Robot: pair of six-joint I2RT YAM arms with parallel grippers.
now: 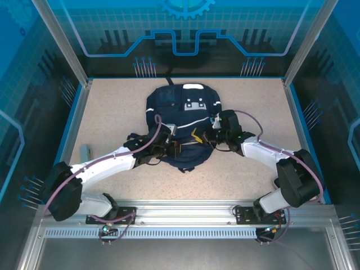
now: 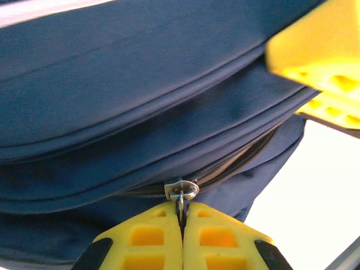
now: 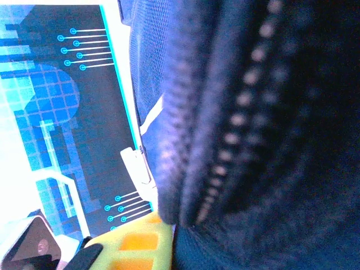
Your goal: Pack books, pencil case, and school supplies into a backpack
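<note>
Backpack (image 1: 183, 121) mid-table — bare tabletop (image 1: 112, 104) left, right, beyond

A robotics lab test cell is shown. The speckled beige surface (image 1: 112, 174) is boxed in by aluminium frame posts (image 1: 62, 42), and blue wall panels (image 1: 185, 34) printed with circuit traces and a gear emblem are set beyond the left end effector (image 2: 181, 222) and to both sides of it. In front of it, two robot arms (image 1: 101, 167) are bolted to a slotted metal rail (image 1: 185, 211).
</note>
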